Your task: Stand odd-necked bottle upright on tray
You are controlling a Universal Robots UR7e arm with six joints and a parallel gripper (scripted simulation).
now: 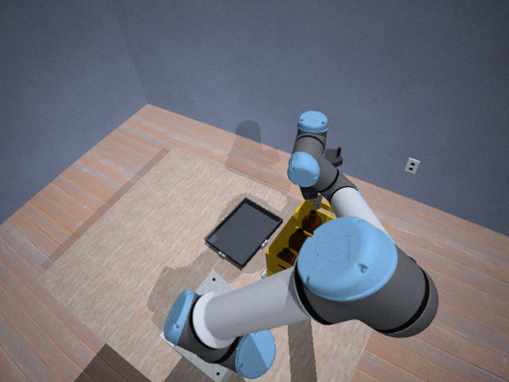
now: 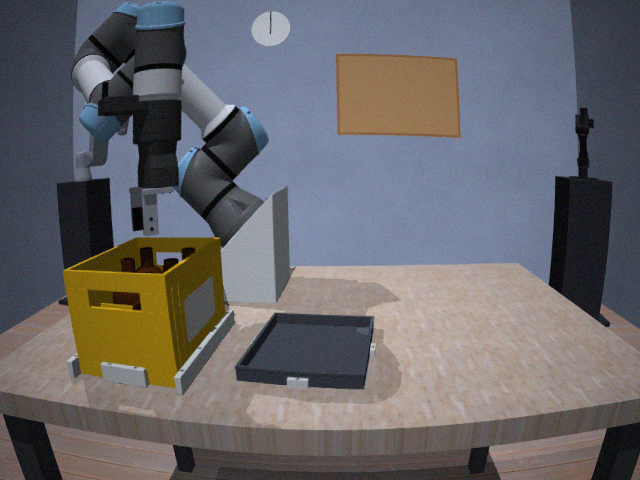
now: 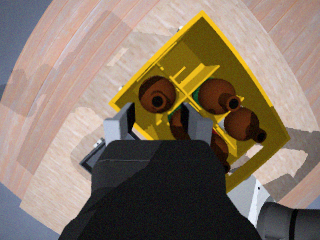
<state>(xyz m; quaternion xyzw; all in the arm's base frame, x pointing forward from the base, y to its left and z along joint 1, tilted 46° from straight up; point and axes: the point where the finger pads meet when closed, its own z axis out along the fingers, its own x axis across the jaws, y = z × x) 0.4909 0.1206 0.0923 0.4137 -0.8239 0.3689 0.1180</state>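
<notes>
From my station I am holding the jaws [image 2: 146, 232] wide open and with nothing between them, pointing down above the yellow crate [image 2: 118, 330] [image 3: 245, 67]. In the exterior view they are hanging over its rim, not touching it.

All five brown bottles are standing in the crate. In the wrist view I am seeing one bottle [image 3: 157, 95] near a crate wall, by itself ahead of the jaws. A second bottle [image 3: 178, 125] is showing partly behind the finger on the image's right. Two more, an upper bottle [image 3: 216, 95] and a lower bottle [image 3: 241, 124], are standing side by side farther over, and a fifth bottle [image 3: 220, 150] is mostly hiding behind the gripper body. I cannot tell from here which neck is the odd one.

The dark tray [image 1: 244, 232] [image 2: 310, 348] is lying flat on the counter [image 1: 135, 247] [image 2: 491, 356] near the crate, apart from it, and is bearing no bottle. The crate is sitting level, with pale blocks [image 2: 124, 374] along its foot. Smaller pale blocks [image 2: 297, 382] are edging the tray.
</notes>
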